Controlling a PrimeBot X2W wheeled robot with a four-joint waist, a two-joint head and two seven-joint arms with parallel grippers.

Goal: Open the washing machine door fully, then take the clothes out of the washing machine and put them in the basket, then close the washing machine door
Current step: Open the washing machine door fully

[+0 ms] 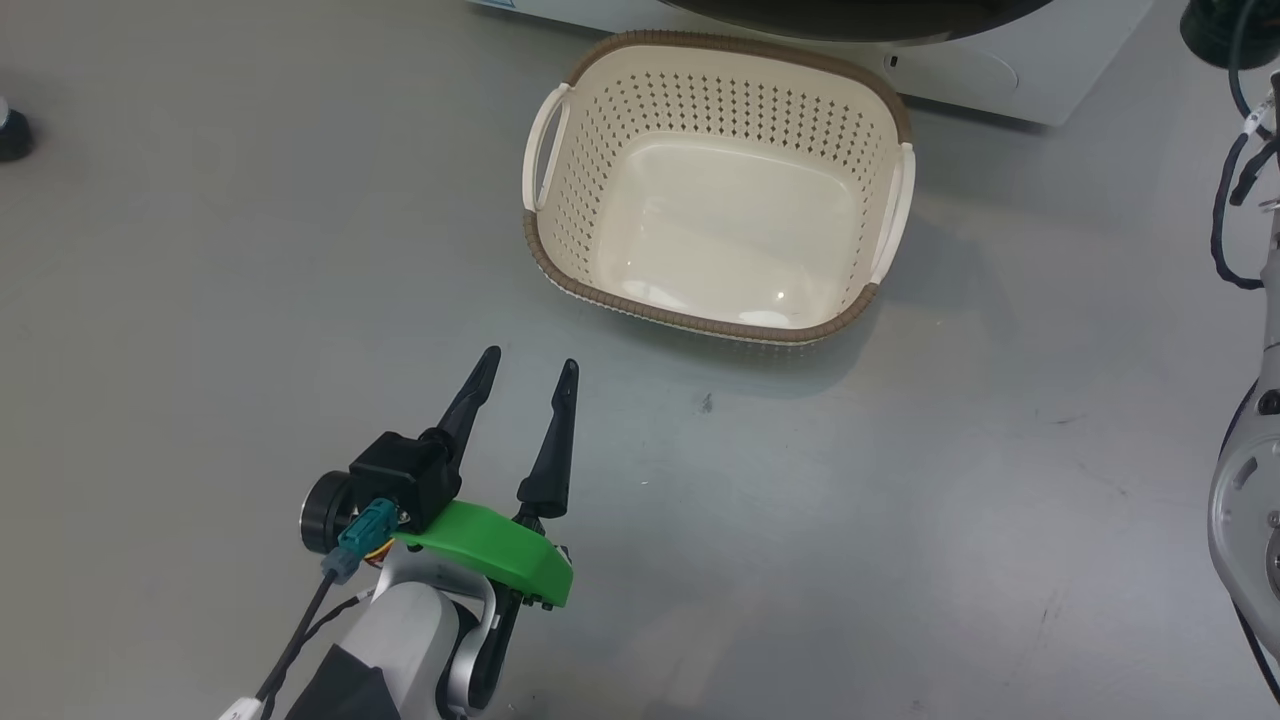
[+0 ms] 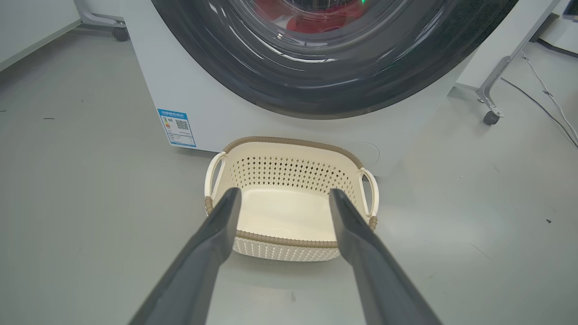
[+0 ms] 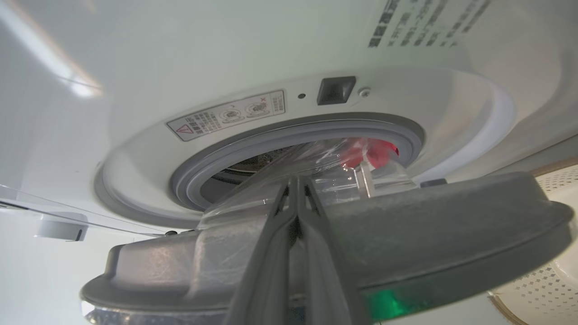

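Note:
The cream basket stands empty on the grey floor before the white washing machine. My left gripper hovers open over the floor a little short of the basket, its fingers framing it. The glossy black washing machine door hangs above the basket, and red clothes show through its glass. In the right wrist view the door stands ajar from the grey-ringed port. My right gripper is shut, its fingers lying against the door's inner side by the clear bowl. Red clothes lie inside the drum.
My right arm's pale body and black cables run along the right edge. Castered frame legs stand right of the machine, another caster to its left. A blue label marks the machine's lower front. A dark object sits far left.

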